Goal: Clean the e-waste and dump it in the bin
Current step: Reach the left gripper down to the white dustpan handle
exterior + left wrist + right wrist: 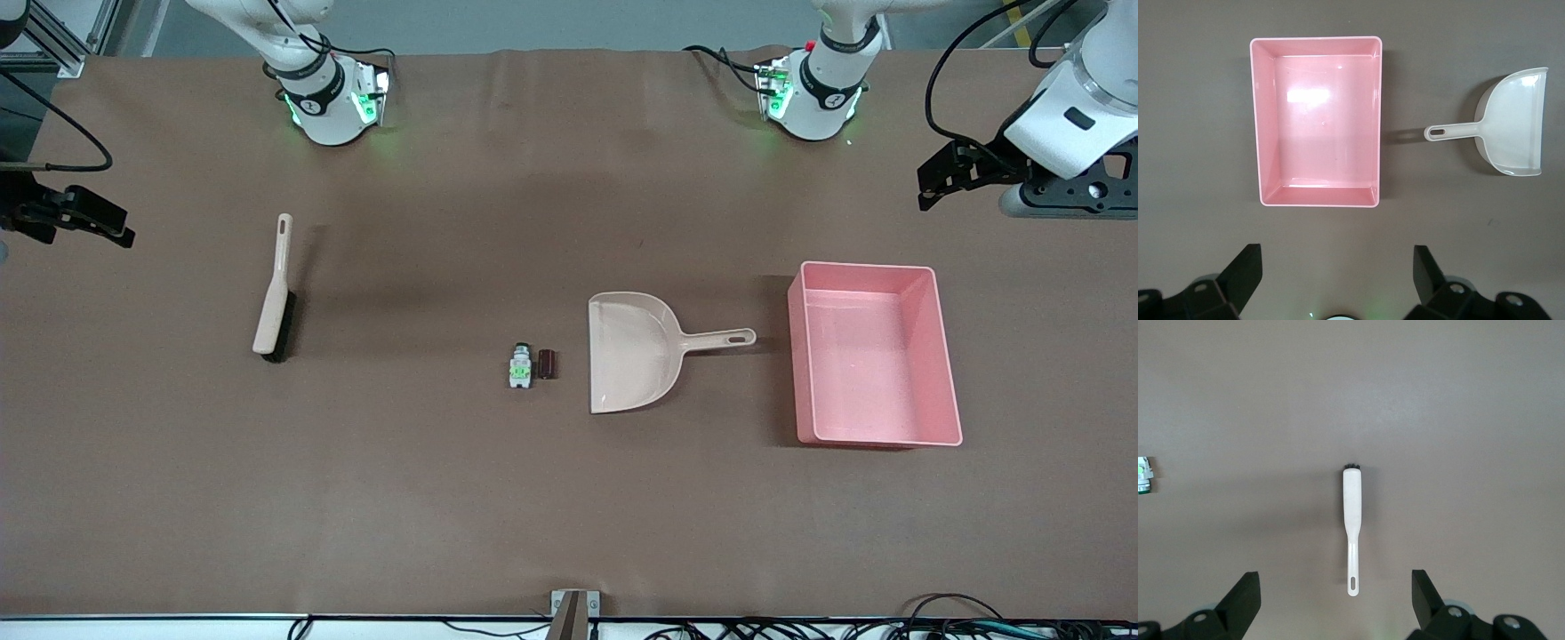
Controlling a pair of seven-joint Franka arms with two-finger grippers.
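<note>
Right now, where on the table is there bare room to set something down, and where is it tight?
Bare cloth runs between the brush and the e-waste, and along the whole strip nearer the front camera than every item. It is tight where the e-waste sits beside the dustpan mouth, and between the dustpan's handle and the bin.

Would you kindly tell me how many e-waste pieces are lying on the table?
2. The white-grey block and the dark cylinder lie side by side, just off the dustpan's open mouth, toward the right arm's end.

Brown table (569, 498) carries brush (274, 298), white-grey block (520, 366), maroon cylinder (547, 363), dustpan (636, 351), pink bin (876, 356).
</note>
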